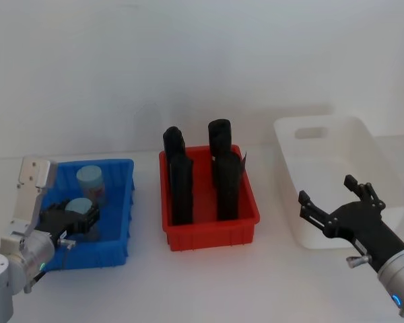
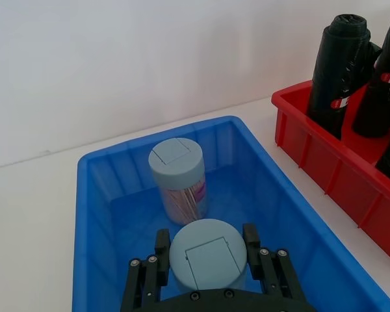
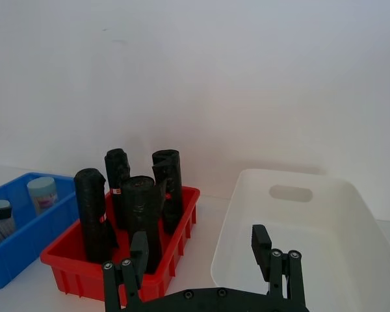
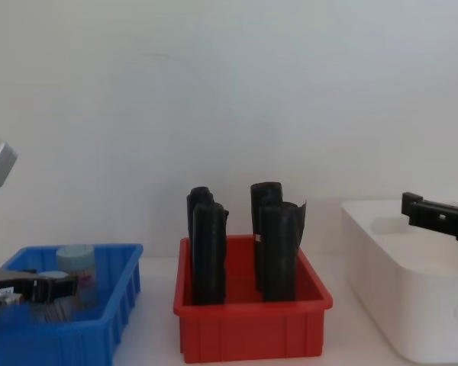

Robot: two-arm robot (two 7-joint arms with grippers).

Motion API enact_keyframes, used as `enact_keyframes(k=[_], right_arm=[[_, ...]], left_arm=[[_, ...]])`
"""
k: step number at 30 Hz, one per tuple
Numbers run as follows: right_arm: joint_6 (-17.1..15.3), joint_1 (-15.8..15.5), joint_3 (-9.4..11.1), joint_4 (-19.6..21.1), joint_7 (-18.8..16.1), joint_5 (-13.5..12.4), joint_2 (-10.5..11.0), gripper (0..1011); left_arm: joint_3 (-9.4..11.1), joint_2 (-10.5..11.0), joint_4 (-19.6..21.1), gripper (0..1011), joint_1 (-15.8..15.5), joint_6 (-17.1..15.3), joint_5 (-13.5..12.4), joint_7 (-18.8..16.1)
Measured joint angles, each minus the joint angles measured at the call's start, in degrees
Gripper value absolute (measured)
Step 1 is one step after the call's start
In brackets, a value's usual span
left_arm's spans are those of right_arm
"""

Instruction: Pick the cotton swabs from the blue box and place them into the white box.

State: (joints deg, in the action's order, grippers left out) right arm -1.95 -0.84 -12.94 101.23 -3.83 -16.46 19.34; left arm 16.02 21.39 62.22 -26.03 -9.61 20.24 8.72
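The left hand [image 2: 206, 237] grips one jar of cotton swabs [image 2: 208, 263] inside the blue box [image 2: 91, 195]. The right hand [image 1: 328, 191] hangs spread open above the white box [image 1: 323, 131].

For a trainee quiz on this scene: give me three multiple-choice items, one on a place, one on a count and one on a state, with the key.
1. Where is the left gripper?
A. lifted clear of every box
B. on the bare tabletop
C. in the blue box, around a jar

2. How many black rolls stand in the red bin?
A. two
B. four
C. six

3. What state is the right gripper in?
A. open and empty
B. shut on a jar
C. shut on a roll

Key:
1 C: the left wrist view shows it around the near jar's lid, inside the blue walls.
2 B: the head view shows two rows of two.
3 A: the head view shows it spread wide with nothing in it.
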Motion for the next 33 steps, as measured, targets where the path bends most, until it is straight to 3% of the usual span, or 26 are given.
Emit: enact_keyframes(k=[2, 13, 24, 33], right_arm=[[0.0, 0.0, 0.0, 0.0, 0.0, 0.0, 0.0, 1001], [0.0, -0.01, 0.0, 0.0, 0.0, 0.0, 0.0, 1001], [0.0, 0.0, 0.0, 0.0, 0.0, 0.0, 0.0, 1001], [0.0, 0.0, 0.0, 0.0, 0.0, 0.0, 0.0, 1001]], left_arm=[[-0.08, -0.03, -0.24, 672, -0.11, 0.1, 0.03, 0.23], [-0.56, 0.34, 1.11, 670, 0.17, -0.25, -0.43, 0.51], [-1.29, 1.82, 8.87, 670, 1.22, -4.11, -2.49, 1.55], [-1.48, 3.09, 16.71, 670, 1.21, -10.02, -5.04, 6.36]])
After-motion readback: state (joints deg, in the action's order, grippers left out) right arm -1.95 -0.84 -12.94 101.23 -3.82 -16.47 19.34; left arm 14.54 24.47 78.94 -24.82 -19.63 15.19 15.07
